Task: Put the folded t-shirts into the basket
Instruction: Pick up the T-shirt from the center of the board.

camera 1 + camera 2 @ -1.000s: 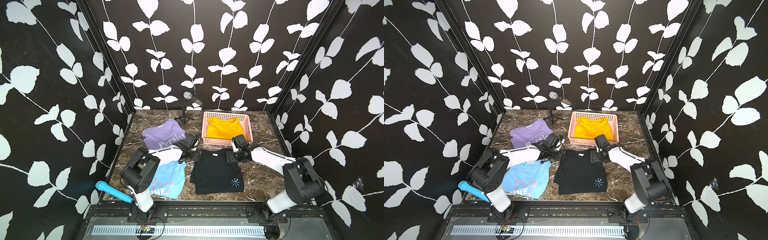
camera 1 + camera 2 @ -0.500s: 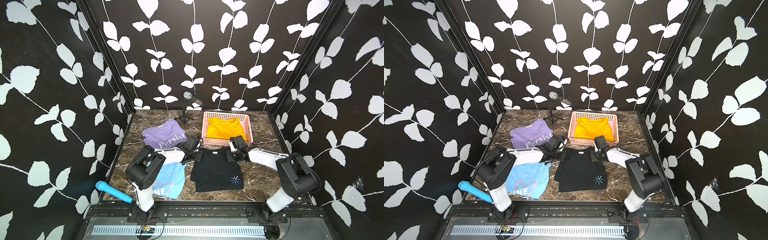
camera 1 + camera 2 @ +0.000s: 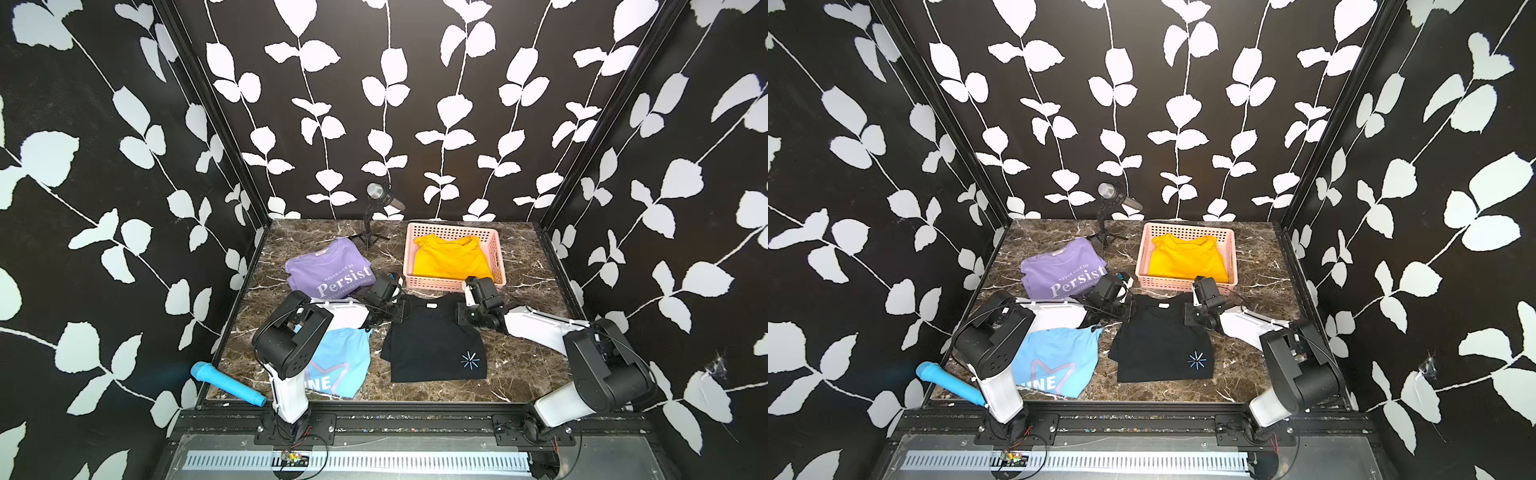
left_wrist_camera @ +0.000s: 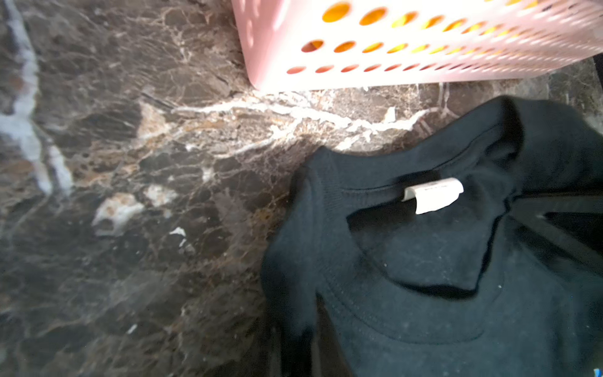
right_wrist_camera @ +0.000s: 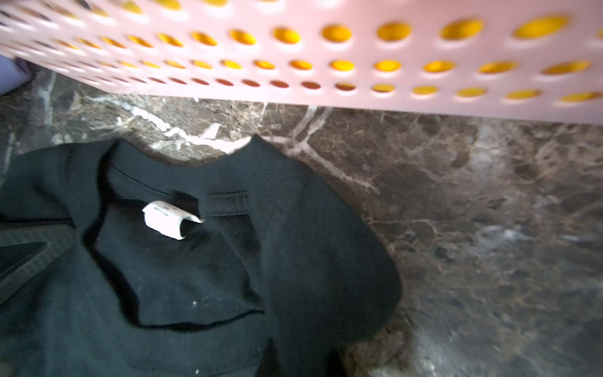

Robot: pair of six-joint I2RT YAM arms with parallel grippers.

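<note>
One tee of four is in. Nearest, a blue tee (image 3: 340,365) and a black tee (image 3: 432,345) lie flat, soft cotton on the dark, veined marble bench (image 3: 519,365). The left tool (image 3: 400,309) and right tool (image 3: 460,312) are pinched closed on the black tee's shoulders, either side of its ribbed collar (image 4: 365,182). Beyond lies a purple tee (image 3: 328,270). Farthest, the perforated pink plastic basket (image 3: 453,284) holds the yellow tee (image 3: 451,259).

Top views bright, sharp; wrist views soft, basket (image 5: 359,49) wall overexposed, blurred.
</note>
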